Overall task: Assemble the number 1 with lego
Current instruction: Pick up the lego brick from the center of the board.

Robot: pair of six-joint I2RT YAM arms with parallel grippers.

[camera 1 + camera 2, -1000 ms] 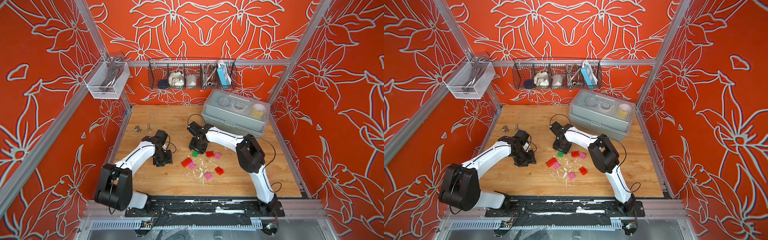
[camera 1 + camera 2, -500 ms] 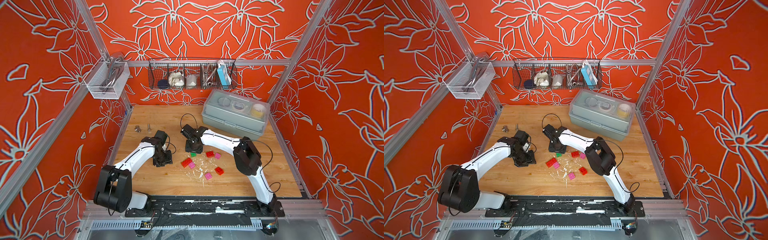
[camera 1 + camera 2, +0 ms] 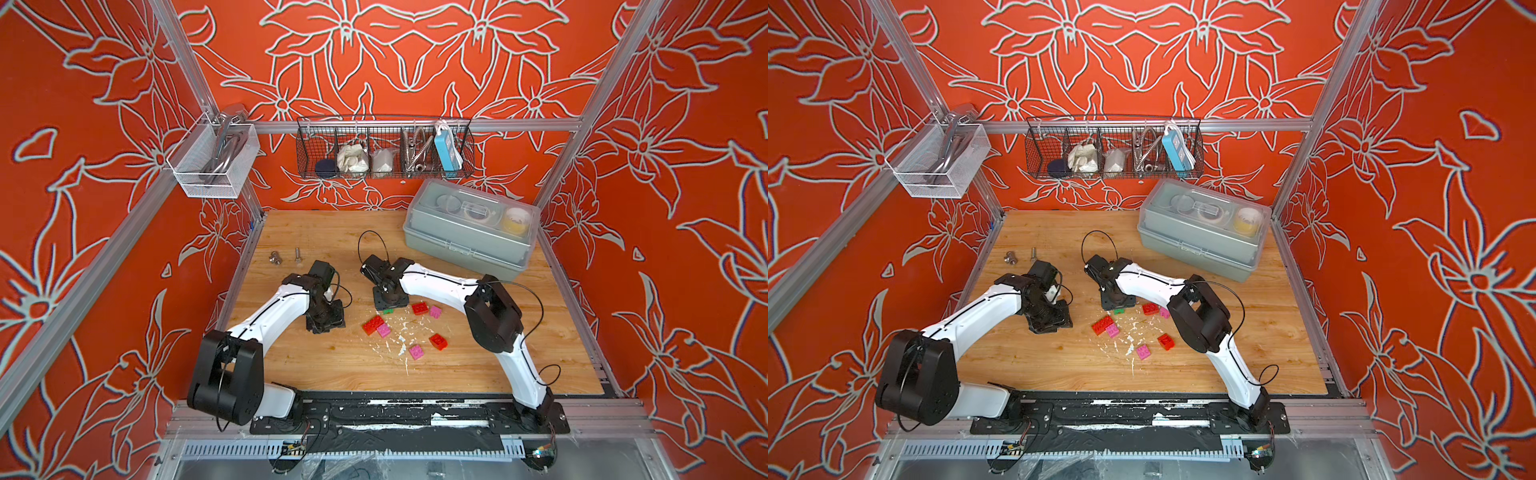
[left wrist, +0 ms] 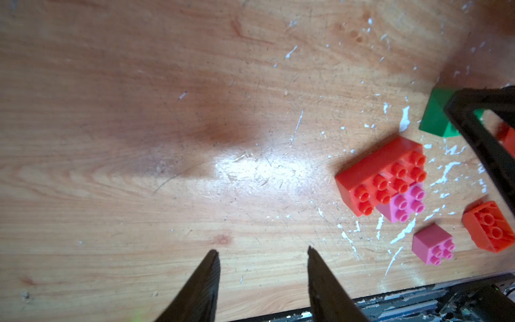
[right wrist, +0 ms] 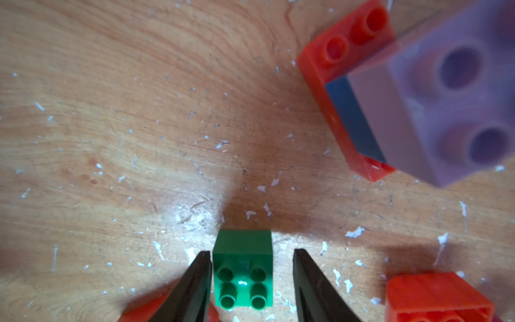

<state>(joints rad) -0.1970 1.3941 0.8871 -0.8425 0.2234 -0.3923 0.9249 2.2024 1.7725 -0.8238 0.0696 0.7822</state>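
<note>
A green lego brick sits studs-up on the wood, and my right gripper stands open astride it. One finger is against the brick's side and the other is a gap away. Both top views show that gripper low over the green brick. A long red brick touches a pink one. Other red and pink bricks lie scattered nearby. A lilac brick tops a blue and a red one. My left gripper hangs open over bare wood.
A grey lidded plastic box stands at the back right. A nut and a bolt lie at the back left. A wire basket and a white mesh basket hang on the walls. White flakes litter the wood among the bricks.
My right gripper turned in place over the green brick, which now shows only at its edge in the top views. The left arm has stayed still.
</note>
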